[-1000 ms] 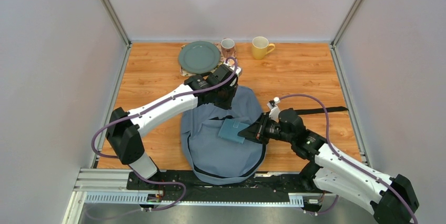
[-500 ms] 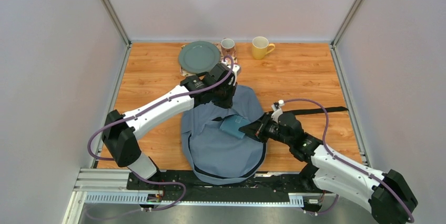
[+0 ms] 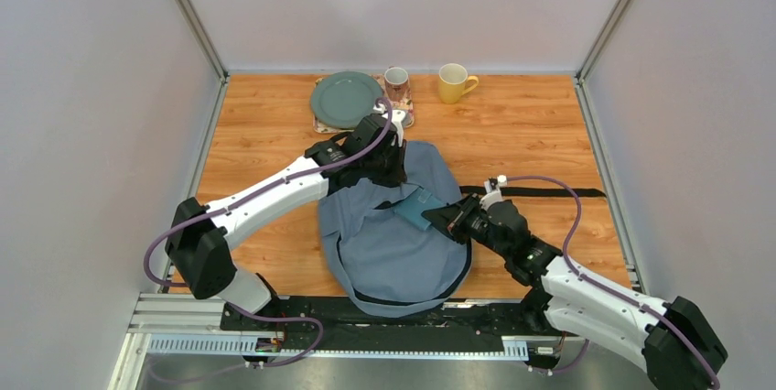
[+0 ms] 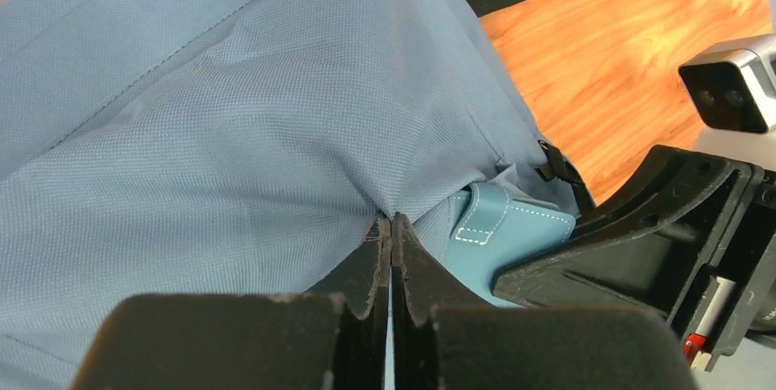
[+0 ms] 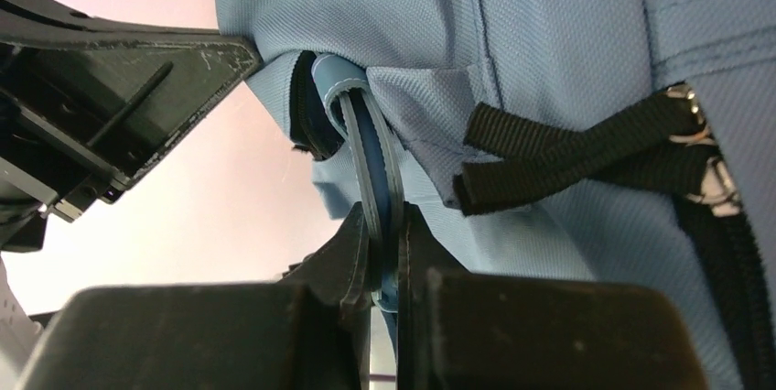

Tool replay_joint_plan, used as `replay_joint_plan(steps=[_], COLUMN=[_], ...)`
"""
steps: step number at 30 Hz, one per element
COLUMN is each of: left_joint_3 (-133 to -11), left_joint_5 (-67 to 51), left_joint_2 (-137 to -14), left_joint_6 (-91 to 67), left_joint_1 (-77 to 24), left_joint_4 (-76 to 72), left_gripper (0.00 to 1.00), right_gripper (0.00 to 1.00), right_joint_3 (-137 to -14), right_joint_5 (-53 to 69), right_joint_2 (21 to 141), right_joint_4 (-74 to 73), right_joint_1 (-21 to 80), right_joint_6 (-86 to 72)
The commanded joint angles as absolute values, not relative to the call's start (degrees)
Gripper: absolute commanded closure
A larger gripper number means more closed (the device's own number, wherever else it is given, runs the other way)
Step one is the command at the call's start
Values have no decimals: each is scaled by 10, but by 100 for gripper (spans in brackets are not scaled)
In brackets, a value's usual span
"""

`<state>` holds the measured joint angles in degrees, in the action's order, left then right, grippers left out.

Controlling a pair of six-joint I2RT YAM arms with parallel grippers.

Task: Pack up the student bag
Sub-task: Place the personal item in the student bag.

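We count one student bag (image 3: 393, 248), one teal case (image 3: 417, 212), one plate (image 3: 346, 99), two mugs (a patterned mug (image 3: 396, 81) and a yellow mug (image 3: 452, 82)) and two grippers. The bag lies at centre frame, its lower edge reaching the near edge of the table (image 3: 265, 134), with bare wood open to left and right and the crockery lined along the upper edge. The left gripper (image 4: 391, 225) is pinched fully closed on a fold of the bag's fabric, and the right gripper (image 5: 384, 230) is clamped on the thin case, whose leading end sits under that fold at the bag's mouth.
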<state>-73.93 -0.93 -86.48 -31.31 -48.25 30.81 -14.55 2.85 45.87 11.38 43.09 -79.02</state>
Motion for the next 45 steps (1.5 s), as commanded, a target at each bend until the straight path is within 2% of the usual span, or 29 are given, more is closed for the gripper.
replay_joint_plan(steps=[1, 8, 14, 21, 27, 34, 38, 45], left_joint_3=[-737, -722, -697, -690, -690, -688, -689, -689], left_joint_5=[-39, -33, -44, -53, -63, -83, -102, -118], left_joint_2=[-826, -822, -817, -812, -804, -801, -803, -817], left_joint_6=[-362, -382, -389, -390, -374, -361, -360, -370], left_joint_1=[-488, -464, -447, -433, -425, -417, -415, -415], left_joint_4=[268, 251, 229, 225, 238, 243, 233, 221], left_gripper=[100, 100, 100, 100, 100, 100, 100, 100], right_gripper=[100, 100, 100, 100, 100, 100, 100, 100], right_joint_3=[-206, -210, -187, -192, -214, -250, -276, -303], right_joint_5=[-75, 26, 18, 20, -40, -30, 11, 27], right_joint_2=[478, 510, 578, 676, 678, 701, 730, 823], right_joint_4=[188, 250, 346, 428, 409, 406, 399, 483], right_joint_1=[389, 371, 447, 468, 451, 389, 392, 427], right_joint_6=[-766, -772, -797, -812, -769, -731, -720, -735])
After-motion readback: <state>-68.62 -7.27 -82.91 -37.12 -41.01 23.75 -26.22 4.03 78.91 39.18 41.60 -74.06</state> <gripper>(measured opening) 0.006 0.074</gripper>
